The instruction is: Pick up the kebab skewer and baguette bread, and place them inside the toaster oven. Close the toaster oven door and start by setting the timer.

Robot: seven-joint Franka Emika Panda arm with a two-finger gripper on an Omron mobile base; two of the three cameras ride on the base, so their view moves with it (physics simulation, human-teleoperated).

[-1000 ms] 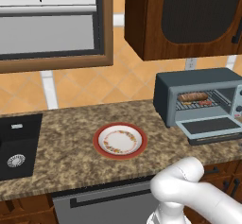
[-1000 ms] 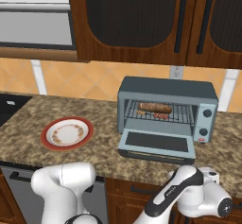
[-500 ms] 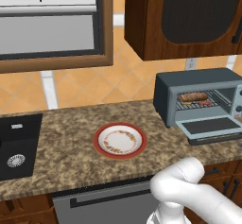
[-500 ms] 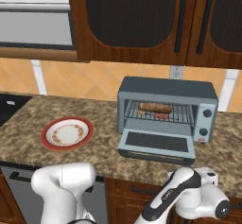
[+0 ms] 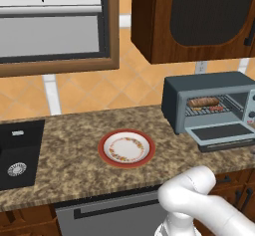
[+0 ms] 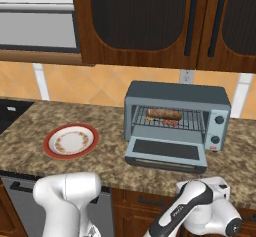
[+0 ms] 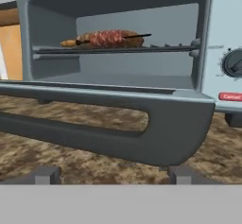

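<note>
The toaster oven (image 6: 176, 117) stands on the counter with its door (image 6: 167, 151) dropped open. On the wire rack inside lie the baguette bread (image 6: 164, 114) and, just in front of it, the kebab skewer (image 6: 170, 122). In the hand view the kebab skewer (image 7: 111, 38) rests on the rack with the baguette bread's (image 7: 68, 42) golden end showing behind it. My gripper (image 7: 113, 174) is low at the counter's front edge, just below the door's bar handle (image 7: 156, 133). It is open, its fingertips (image 7: 47, 175) wide apart with nothing between them.
An empty red-rimmed plate (image 5: 125, 148) sits mid-counter, left of the oven. A dark sink (image 5: 17, 153) lies at the far left. The control panel's knob (image 7: 234, 62) and red button (image 7: 230, 96) are on the oven's right. Dark wall cabinets (image 6: 150, 21) hang above.
The hand below the counter edge has shifted slightly in the right base view. The oven, the food and the plate have not moved.
</note>
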